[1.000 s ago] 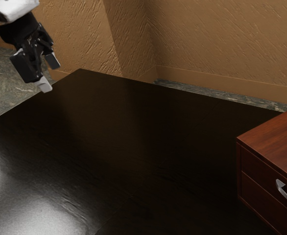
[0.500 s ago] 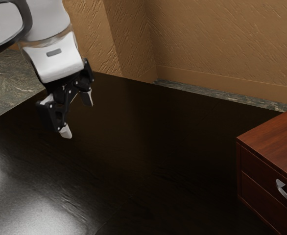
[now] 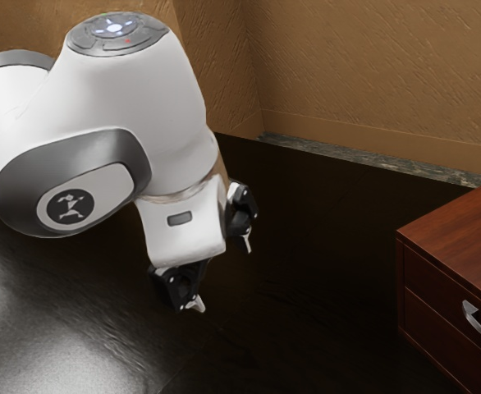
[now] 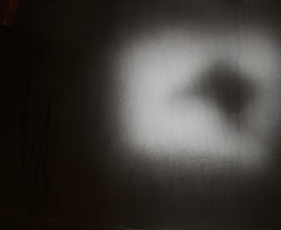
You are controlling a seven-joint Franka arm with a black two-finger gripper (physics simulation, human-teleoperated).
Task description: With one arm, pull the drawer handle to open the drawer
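Observation:
A reddish-brown wooden drawer cabinet [image 3: 458, 246] stands at the lower right of the exterior view. Its upper drawer [image 3: 437, 289] sits flush with the front and carries a curved silver handle [image 3: 479, 323]. My black gripper [image 3: 221, 273] hangs under the white hand near the middle of the dark table [image 3: 331, 230], well to the left of the cabinet. It is open, its white-tipped fingers [image 3: 195, 304] spread wide with nothing between them. In the wrist view the glossy tabletop [image 4: 59, 143] lies below the hand, and a small reddish corner [image 4: 0, 11] is probably the cabinet.
A tan textured wall [image 3: 372, 66] with a baseboard runs behind the table. The arm's large white link [image 3: 101, 139] covers the exterior view's upper left. A bright light patch [image 4: 179, 110] with a dark shadow in it lies on the tabletop under the hand.
My arm has swung from the exterior view's upper left down and rightward over the table, toward the cabinet. The gripper stays open. The drawer has not moved.

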